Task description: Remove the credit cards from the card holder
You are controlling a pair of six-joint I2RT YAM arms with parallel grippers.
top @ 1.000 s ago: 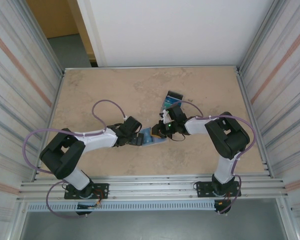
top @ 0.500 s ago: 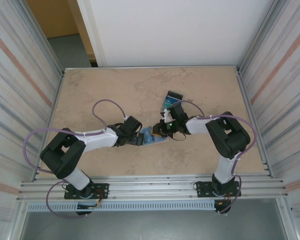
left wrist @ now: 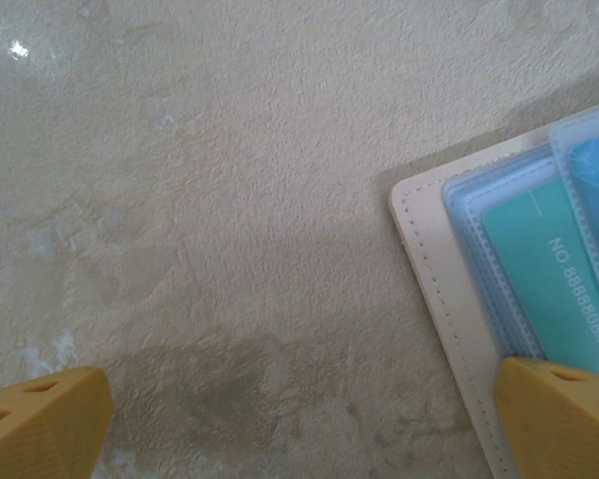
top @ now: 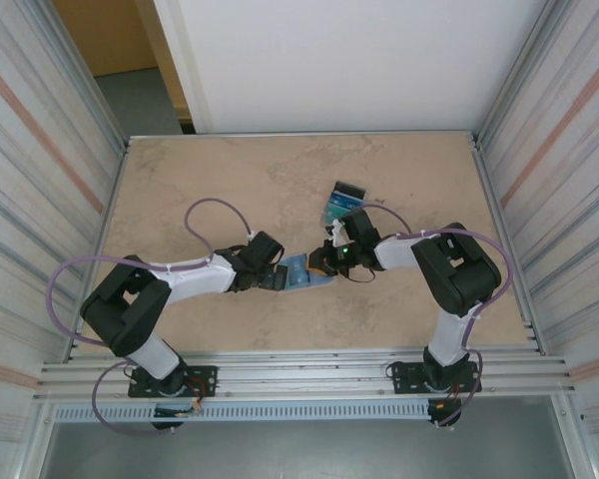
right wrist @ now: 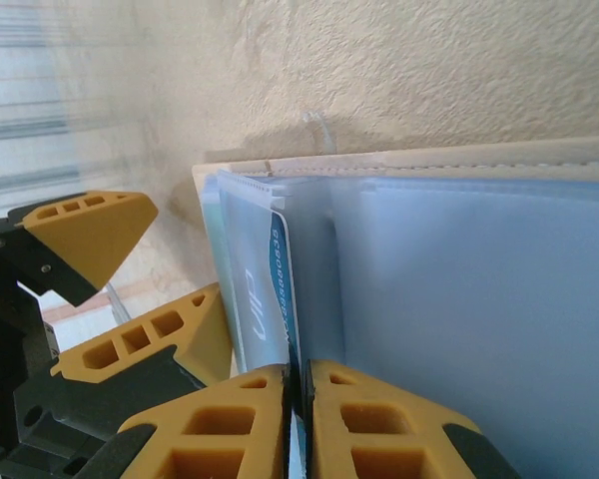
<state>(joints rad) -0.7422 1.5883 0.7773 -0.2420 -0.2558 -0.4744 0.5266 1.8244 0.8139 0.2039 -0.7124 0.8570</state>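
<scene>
Striped, curtain-like walls fence a beige, marbled tabletop (top: 230,180). From above we see the card holder (top: 301,271) lying spread open near the middle of the table, between the arms. The left gripper (top: 276,280) is at its left end and the right gripper (top: 321,263) at its right end. From the left wrist, that gripper's yellow fingers (left wrist: 564,419) stand wide apart and hold nothing. One tip overlaps the holder's stitched beige corner, where a glossy teal card (left wrist: 544,299) sits among clear blue sleeves. From the right wrist, the right gripper's jaws are all but closed, pinching the thin edge of a credit card (right wrist: 280,284) that juts from a soft, translucent sleeve; whether it is that same teal card we cannot tell. Its printed edge runs from the fingers toward the holder's beige rim, so we judge the pull should go straight back along that line toward the wrist, with the left tip pinning the holder.
</scene>
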